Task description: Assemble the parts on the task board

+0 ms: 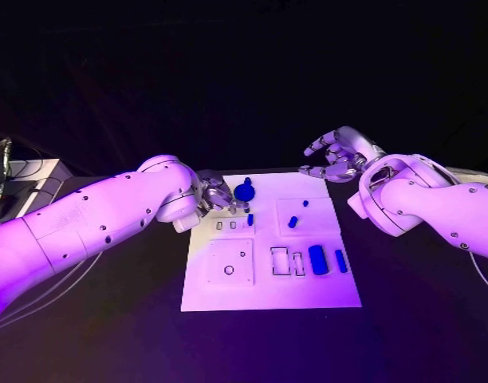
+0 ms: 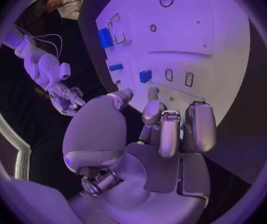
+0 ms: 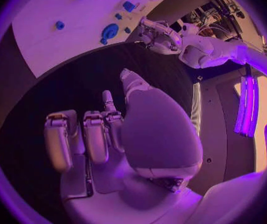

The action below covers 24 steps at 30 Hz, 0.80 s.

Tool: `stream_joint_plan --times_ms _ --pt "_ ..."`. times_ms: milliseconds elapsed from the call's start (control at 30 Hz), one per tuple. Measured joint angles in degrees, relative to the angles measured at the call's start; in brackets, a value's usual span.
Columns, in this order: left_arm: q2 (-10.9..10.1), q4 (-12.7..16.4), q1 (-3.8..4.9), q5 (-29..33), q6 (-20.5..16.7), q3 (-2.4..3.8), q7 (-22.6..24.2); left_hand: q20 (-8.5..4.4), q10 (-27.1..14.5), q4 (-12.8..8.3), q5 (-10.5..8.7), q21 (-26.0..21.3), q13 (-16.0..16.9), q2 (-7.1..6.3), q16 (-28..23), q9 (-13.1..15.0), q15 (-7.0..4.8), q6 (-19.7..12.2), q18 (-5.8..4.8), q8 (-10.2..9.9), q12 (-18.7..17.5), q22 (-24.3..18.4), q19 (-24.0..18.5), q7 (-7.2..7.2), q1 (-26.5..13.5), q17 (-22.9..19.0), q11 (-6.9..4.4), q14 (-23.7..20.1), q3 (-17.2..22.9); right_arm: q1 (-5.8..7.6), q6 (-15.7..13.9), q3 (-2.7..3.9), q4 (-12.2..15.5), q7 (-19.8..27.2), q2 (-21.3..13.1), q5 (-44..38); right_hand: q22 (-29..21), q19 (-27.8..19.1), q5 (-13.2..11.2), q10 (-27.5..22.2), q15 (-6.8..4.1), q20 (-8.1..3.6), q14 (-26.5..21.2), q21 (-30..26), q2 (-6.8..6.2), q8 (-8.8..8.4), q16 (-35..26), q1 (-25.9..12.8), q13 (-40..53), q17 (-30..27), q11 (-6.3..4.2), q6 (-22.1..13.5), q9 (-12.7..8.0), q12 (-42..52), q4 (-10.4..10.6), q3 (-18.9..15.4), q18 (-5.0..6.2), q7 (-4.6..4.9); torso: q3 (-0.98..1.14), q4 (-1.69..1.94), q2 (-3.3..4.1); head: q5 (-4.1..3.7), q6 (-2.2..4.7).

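The task board (image 1: pixel 269 271) lies at the table's centre. The left hand (image 1: pixel 213 194) sits over the board's 11 o'clock corner, fingers curled beside the round blue part (image 1: pixel 244 191); whether it grips anything cannot be told. The right hand (image 1: pixel 338 155) hovers off the board at 1 o'clock, fingers spread, holding nothing. Two oblong blue parts (image 1: pixel 317 260) lie at the board's 4 o'clock.

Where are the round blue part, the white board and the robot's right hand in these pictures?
round blue part (image 1: pixel 244 191): head view, middle of its disc.
task board (image 1: pixel 267 294): head view, bare near area.
right hand (image 1: pixel 338 157): head view, middle of the palm.
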Motion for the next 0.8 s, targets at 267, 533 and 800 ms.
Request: stream_joint_plan --times_ms 267,533,800 --pt "4.6 -4.8 2.29 -1.5 3.7 -2.23 -3.0 0.00 0.0 0.2 0.00 0.0 0.2 0.06 0.0 0.4 0.00 0.0 0.01 0.0 0.0 0.4 0.0 0.00 -1.4 0.0 0.00 0.0 0.2 0.03 1.4 0.00 -1.4 -0.6 0.7 1.1 0.0 0.0 0.2 0.0 0.00 0.00 0.0 0.0 0.00 0.00 0.0 0.0 0.0 0.0 0.00 0.0 0.0 0.0 0.0 0.0 0.00 0.00 0.31 -0.15 -0.16 0.12 -0.48" --pt "7.6 -8.5 3.24 -2.1 6.8 -2.72 -4.6 0.20 0.0 0.2 0.00 0.3 0.0 0.11 0.0 0.6 0.00 -0.3 0.01 0.0 0.0 0.6 0.2 -0.07 -2.3 0.0 0.00 0.0 0.2 0.04 2.3 0.00 -1.9 -1.2 1.3 1.5 0.0 0.0 0.2 0.0 0.00 0.00 0.0 0.0 0.00 0.00 0.0 0.0 0.0 0.0 0.00 0.0 0.0 0.0 0.0 0.0 0.00 0.00 0.28 -0.19 -0.01 -0.03 -0.39" --pt "9.5 -10.6 3.59 -2.4 9.2 -2.82 -5.2 0.20 0.0 0.2 0.00 0.3 -0.3 -0.33 0.0 0.9 0.00 -0.4 0.00 0.0 0.0 0.7 0.2 0.01 -3.0 0.0 0.01 0.0 0.1 0.04 2.8 0.00 -2.2 -1.6 1.7 1.6 0.0 0.0 0.2 0.0 0.00 0.00 0.0 0.0 0.00 0.00 0.0 0.0 0.0 0.0 0.00 0.0 0.0 0.0 0.2 0.2 0.00 0.00 0.13 -0.13 0.21 -0.16 -0.36"
